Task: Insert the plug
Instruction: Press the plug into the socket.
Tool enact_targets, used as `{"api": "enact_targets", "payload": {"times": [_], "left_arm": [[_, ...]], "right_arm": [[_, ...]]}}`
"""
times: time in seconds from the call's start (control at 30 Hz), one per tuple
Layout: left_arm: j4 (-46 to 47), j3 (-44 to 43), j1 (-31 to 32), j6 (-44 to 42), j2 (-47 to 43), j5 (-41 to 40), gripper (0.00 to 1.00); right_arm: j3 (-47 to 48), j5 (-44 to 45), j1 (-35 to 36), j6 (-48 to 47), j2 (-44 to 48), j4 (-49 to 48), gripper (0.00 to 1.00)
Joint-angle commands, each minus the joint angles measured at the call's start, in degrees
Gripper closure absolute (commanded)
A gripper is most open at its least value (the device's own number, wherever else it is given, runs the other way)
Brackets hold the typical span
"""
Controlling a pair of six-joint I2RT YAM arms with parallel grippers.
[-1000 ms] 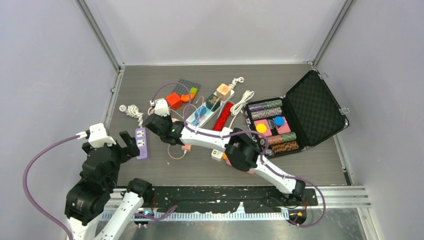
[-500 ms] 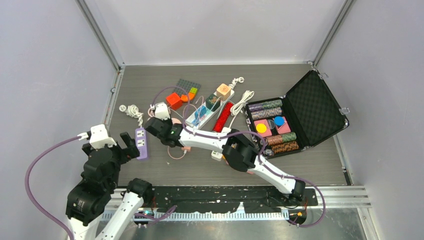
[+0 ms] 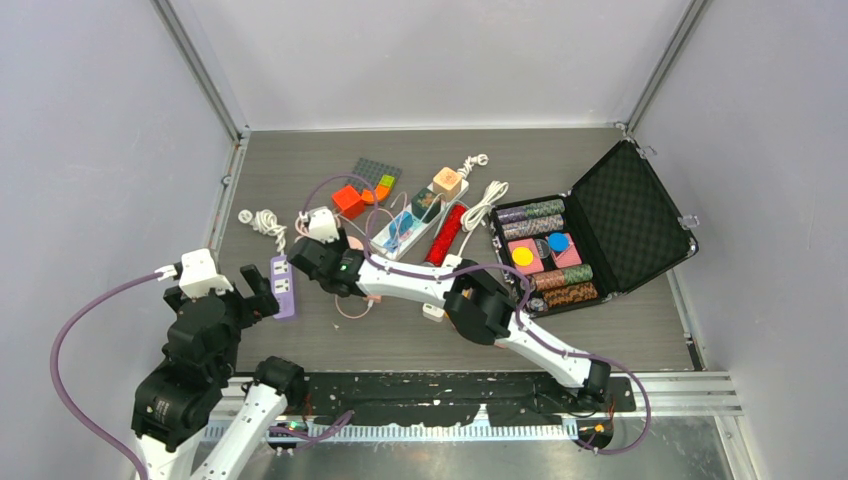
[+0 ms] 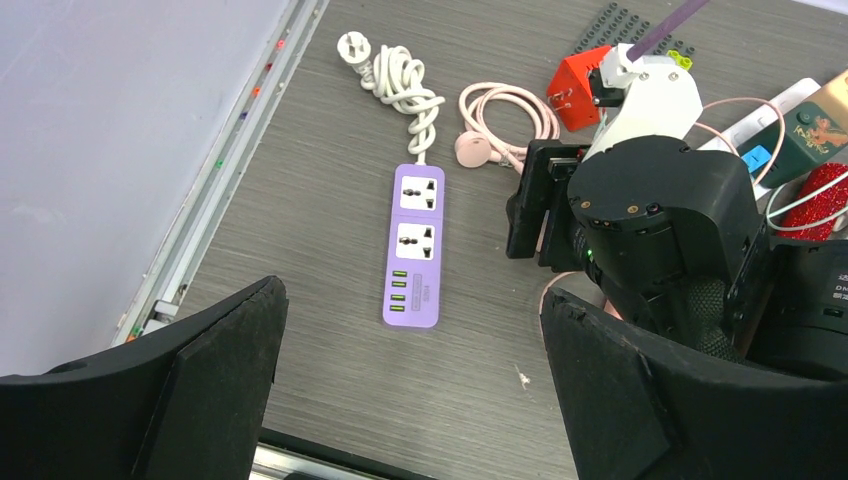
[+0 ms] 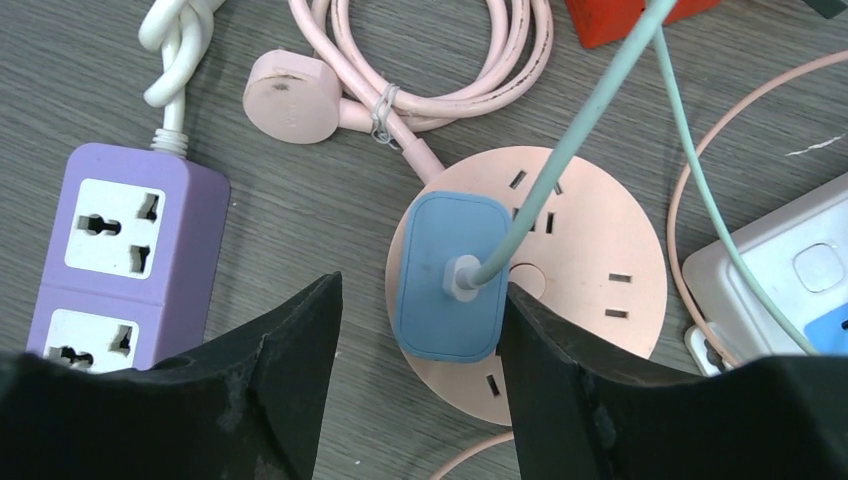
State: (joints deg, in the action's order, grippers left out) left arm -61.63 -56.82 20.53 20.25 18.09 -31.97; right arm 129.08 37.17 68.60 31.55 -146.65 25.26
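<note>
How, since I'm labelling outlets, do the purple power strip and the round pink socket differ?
The purple power strip is rectangular; the round pink socket is a disc. The strip's outlets are empty; the socket holds a blue adapter. Both lie flat on the table.

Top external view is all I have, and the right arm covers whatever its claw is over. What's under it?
Observer: The right wrist view shows a blue plug sitting cable end up on a round pink socket plate, between the fingers of the right claw.
Operator: Is it gripped?
Observer: No. A gap shows between the plug and one finger, and the jaws stand wider than the plug.
Operator: Any free outlets on the purple strip?
Observer: In the left wrist view, both large outlets of the purple power strip are empty, and the open left claw hangs above it.
</note>
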Motion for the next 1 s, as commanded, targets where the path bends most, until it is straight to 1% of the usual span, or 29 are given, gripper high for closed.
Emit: {"api": "enact_targets", "payload": {"times": [0.0,0.07,0.3,0.47,0.53,0.57,0.63,0.67,0.7,0.73,0.83,0.97], "left_arm": [[0.09,0.16,0.3,-1.2,-0.5,-1.43,0.04],[0.22,0.07,0.3,-1.26,-0.42,-1.35,0.04],[0.68,0.01,0.3,-1.33,-0.25,-1.27,0.04],[0.68,0.08,0.28,-1.46,-0.33,-1.28,0.04],[0.66,0.12,0.3,-1.52,-0.25,-1.39,0.04],[0.63,0.14,0.3,-1.53,-0.18,-1.43,0.04],[0.63,0.16,0.3,-1.61,-0.08,-1.43,0.04],[0.67,0.16,0.3,-1.72,-0.03,-1.43,0.03],[0.65,0.19,0.3,-1.71,0.04,-1.43,0.03],[0.75,0.2,0.31,-1.71,0.02,-1.43,0.03],[0.76,0.26,0.3,-1.79,0.11,-1.43,0.04],[0.76,0.38,0.3,-1.79,0.03,-1.5,0.03]], "right_arm": [[0.32,-0.1,0.3,-1.41,3.88,-3.99,0.37],[-0.3,-0.19,0.3,-2.2,4.72,-5.61,0.38],[0.6,2.01,0.31,-3.41,5.05,-4.33,0.4],[0.65,2.23,0.18,-3.01,4.84,-4.21,0.55],[0.72,2.38,0.18,-3.02,4.89,-4.17,0.59],[0.77,2.56,0.19,-3.05,4.93,-4.17,0.59],[0.92,2.93,0.23,-3.22,5.01,-4.23,0.53],[1.02,3.1,0.22,-3.49,5.05,-4.24,0.46],[1.1,3.46,0.22,-3.59,5.1,-4.25,0.43],[1.14,3.62,0.22,-3.8,5.13,-4.25,0.38],[1.13,3.76,0.26,-3.96,5.41,-4.34,0.34],[1.17,3.97,0.21,-4.02,5.91,-4.63,0.36]]}}
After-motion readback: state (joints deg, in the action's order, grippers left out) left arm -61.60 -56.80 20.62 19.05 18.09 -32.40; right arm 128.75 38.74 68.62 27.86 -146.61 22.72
